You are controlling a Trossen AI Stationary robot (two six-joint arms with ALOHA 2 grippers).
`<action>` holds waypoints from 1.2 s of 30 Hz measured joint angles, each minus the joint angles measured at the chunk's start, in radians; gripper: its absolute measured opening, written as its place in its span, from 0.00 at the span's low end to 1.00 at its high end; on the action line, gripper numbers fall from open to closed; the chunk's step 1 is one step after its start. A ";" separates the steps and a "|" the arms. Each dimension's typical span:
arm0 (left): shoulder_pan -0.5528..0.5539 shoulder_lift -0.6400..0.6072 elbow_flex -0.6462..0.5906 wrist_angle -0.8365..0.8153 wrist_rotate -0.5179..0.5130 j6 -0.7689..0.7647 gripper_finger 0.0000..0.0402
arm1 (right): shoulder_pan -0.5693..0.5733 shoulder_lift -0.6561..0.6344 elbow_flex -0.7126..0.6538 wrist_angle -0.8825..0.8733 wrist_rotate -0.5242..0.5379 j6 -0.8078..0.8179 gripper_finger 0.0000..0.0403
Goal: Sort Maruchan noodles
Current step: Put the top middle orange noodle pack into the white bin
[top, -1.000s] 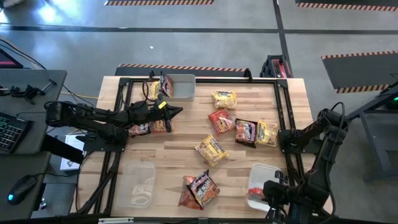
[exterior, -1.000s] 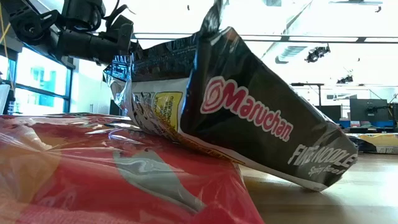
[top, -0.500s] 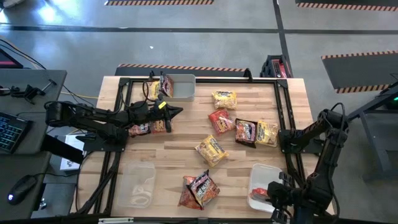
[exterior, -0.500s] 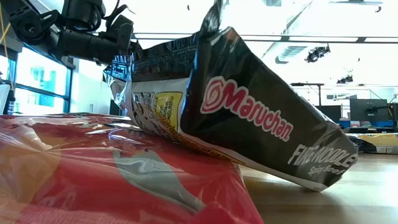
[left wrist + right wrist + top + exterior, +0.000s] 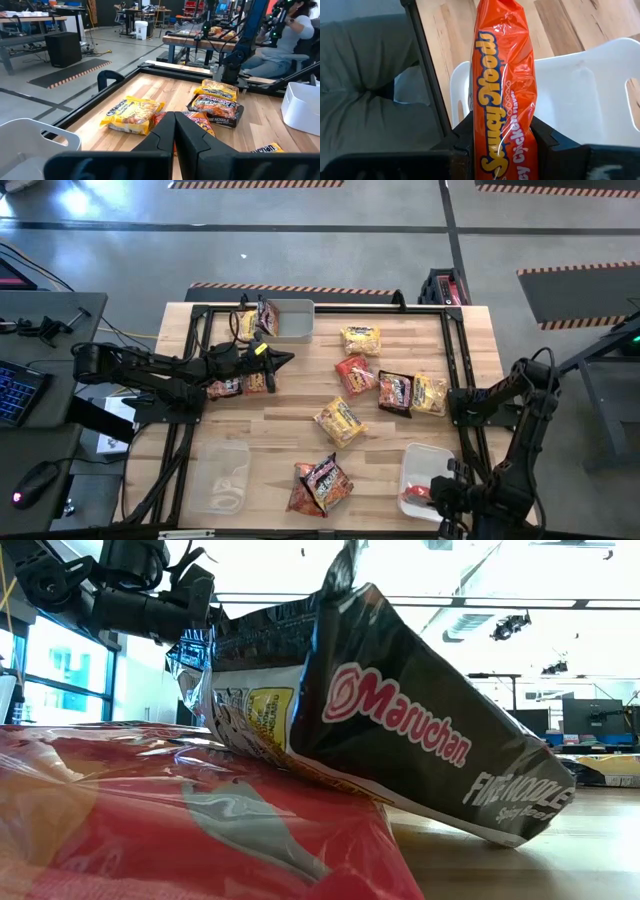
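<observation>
My right gripper (image 5: 424,493) is shut on an orange-red Maruchan packet (image 5: 502,85) over the white bin (image 5: 412,460) at the table's near right. My left gripper (image 5: 286,358) hovers shut and level at the left middle, touching nothing. Loose packets lie flat on the wood: yellow (image 5: 360,340), red (image 5: 354,373), dark (image 5: 395,392), yellow (image 5: 430,393) and yellow (image 5: 339,421). Near the front edge a dark packet (image 5: 400,730) leans on a red one (image 5: 180,830). Two more packets (image 5: 240,385) lie under the left arm. My right gripper pinches the orange-red packet between its two fingers (image 5: 465,132), at the packet's end nearest the wrist (image 5: 484,122). The fingers come from above, slanting steeply down. The packet runs on lengthwise past the fingers, over the bin's inside; whether it touches the bin I cannot tell.
A bin (image 5: 290,320) at the far left holds packets (image 5: 256,318). A clear bin (image 5: 220,475) stands at the near left. A black frame (image 5: 455,370) runs along the table's sides. Bare wood lies between the clear bin and the middle packets.
My right gripper has sunk a little over the near-right bin, still shut on the orange-red packet.
</observation>
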 joint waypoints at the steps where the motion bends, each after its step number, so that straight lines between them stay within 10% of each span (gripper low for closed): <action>1: 0.000 0.000 0.000 0.000 0.000 0.001 0.00 | 0.002 0.002 0.000 0.002 -0.004 0.000 0.21; 36: 0.000 0.000 0.000 0.000 0.001 -0.001 0.00 | -0.008 0.096 -0.051 0.092 -0.059 -0.092 0.22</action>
